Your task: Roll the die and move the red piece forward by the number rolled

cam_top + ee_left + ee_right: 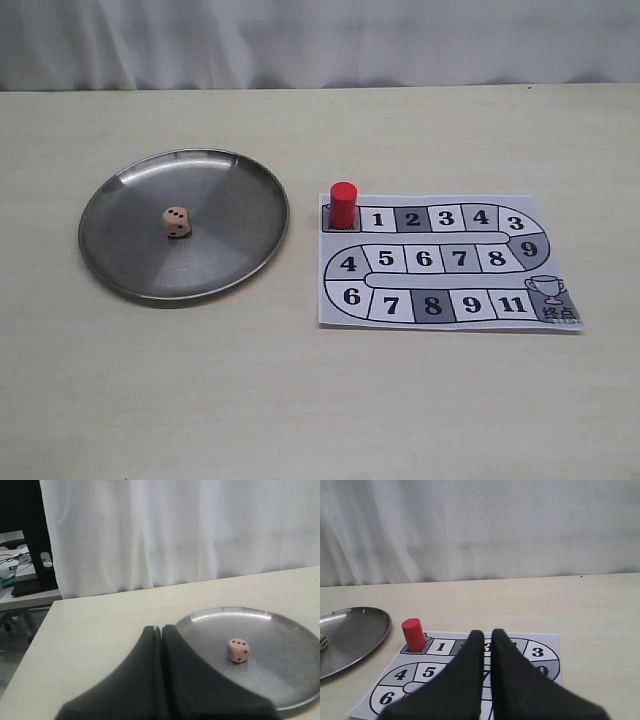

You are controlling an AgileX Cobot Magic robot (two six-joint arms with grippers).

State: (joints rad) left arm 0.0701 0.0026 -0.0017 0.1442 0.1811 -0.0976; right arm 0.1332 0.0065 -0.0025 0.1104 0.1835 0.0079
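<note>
The die (176, 222) lies in the steel plate (232, 200) at the left, with three pips on its top face. It also shows in the left wrist view as the die (238, 650) and, at the picture's edge, in the right wrist view as the die (322, 641). The red piece (343, 204) stands upright on the start square of the paper board (540, 215), just before square 1. My left gripper (162, 628) is shut and empty, short of the plate's rim (200, 616). My right gripper (487, 634) is held up short of the board (547, 642), shut on nothing, apart from the red piece (413, 634). Neither gripper appears in the exterior view.
The board's numbered track winds to a trophy square (548, 290) at its lower right. A white curtain (320, 40) hangs behind the table's far edge. In the left wrist view a side table with cables (20, 575) stands beyond the table's edge.
</note>
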